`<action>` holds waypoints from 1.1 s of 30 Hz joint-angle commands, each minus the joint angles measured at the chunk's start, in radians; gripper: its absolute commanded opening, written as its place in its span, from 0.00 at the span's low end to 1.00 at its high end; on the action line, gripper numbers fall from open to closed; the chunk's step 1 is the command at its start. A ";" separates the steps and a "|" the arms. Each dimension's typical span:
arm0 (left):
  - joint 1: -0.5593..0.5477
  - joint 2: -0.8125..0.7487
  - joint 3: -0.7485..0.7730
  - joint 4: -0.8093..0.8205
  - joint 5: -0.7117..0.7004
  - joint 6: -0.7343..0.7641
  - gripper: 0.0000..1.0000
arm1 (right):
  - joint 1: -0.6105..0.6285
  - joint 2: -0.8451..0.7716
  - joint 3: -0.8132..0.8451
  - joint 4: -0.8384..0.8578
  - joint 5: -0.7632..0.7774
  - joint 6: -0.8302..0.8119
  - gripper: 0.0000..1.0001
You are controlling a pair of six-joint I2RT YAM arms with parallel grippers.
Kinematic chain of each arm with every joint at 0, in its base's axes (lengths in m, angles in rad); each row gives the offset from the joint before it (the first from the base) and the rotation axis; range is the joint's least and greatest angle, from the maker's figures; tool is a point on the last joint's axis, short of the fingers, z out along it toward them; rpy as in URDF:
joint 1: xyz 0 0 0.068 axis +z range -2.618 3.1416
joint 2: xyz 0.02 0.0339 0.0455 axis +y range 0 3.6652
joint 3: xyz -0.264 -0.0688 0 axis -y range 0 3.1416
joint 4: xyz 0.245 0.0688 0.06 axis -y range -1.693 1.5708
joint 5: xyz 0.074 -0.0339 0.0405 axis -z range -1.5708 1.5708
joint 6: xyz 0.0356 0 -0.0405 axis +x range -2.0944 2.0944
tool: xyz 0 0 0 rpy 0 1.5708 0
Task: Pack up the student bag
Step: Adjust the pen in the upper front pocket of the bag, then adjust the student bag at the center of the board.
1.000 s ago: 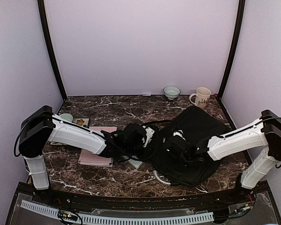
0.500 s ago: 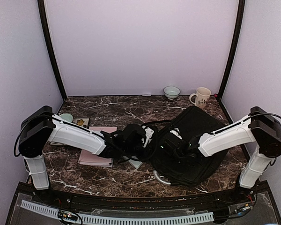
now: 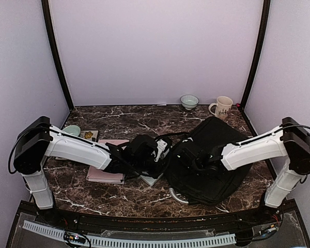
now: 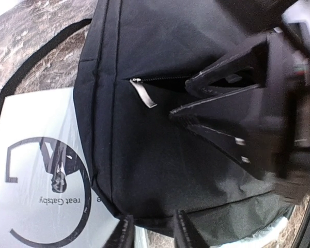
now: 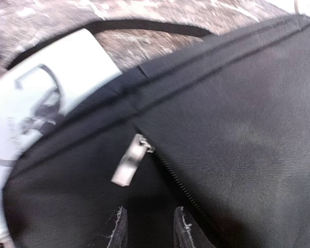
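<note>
Now that the right arm has swung further in across the student bag (image 3: pixel 217 155), the right pincer (image 5: pixel 148 227) hangs just beside the zipper pull (image 5: pixel 130 166), its jaws a narrow gap apart and holding nothing. The left pincer (image 4: pixel 154 232), also narrowly parted and empty, has drawn back slightly to the bag's left edge, over the white book (image 4: pixel 36 170) that this edge partly covers. The bag lies flat on the table (image 3: pixel 119 121). Judging by this, the pull gets gripped next to open the bag, and the book still waits outside it.
</note>
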 commanded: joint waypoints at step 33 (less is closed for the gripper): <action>0.187 0.099 0.377 -0.388 0.142 0.126 0.73 | 0.039 -0.397 -0.229 0.063 -0.048 0.163 0.59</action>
